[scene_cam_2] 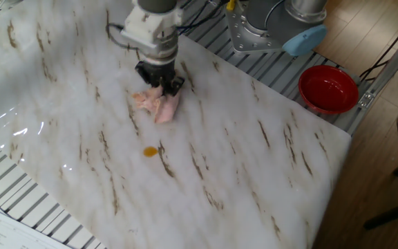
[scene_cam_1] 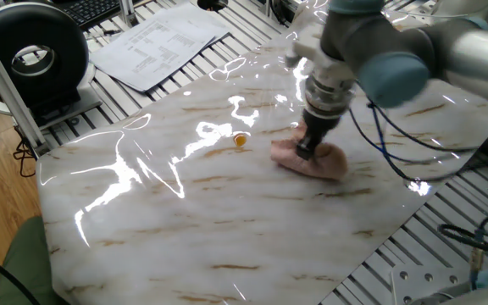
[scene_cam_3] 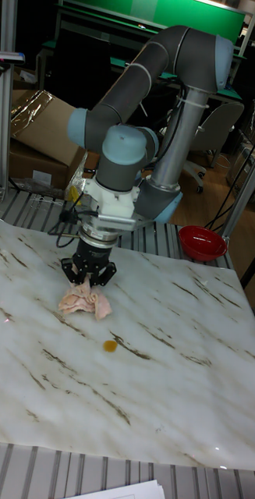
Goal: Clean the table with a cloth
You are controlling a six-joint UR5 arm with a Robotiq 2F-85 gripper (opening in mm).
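Note:
The pale-pink cloth (scene_cam_1: 310,162) (scene_cam_2: 157,105) (scene_cam_3: 83,301) lies bunched on the white marble-patterned table (scene_cam_1: 227,220) (scene_cam_2: 240,173) (scene_cam_3: 182,359). My gripper (scene_cam_1: 308,152) (scene_cam_2: 158,86) (scene_cam_3: 88,283) points straight down and is shut on the cloth's top, pressing it onto the sheet. A small orange spot (scene_cam_1: 241,141) (scene_cam_2: 150,151) (scene_cam_3: 110,345) sits on the table a short way from the cloth, apart from it.
A red bowl (scene_cam_2: 328,88) (scene_cam_3: 203,242) stands off the table near the arm's base. Printed paper sheets (scene_cam_1: 159,42) and a black round device (scene_cam_1: 30,58) lie on the ribbed frame beyond the far edge. Cables (scene_cam_1: 396,161) trail by the arm.

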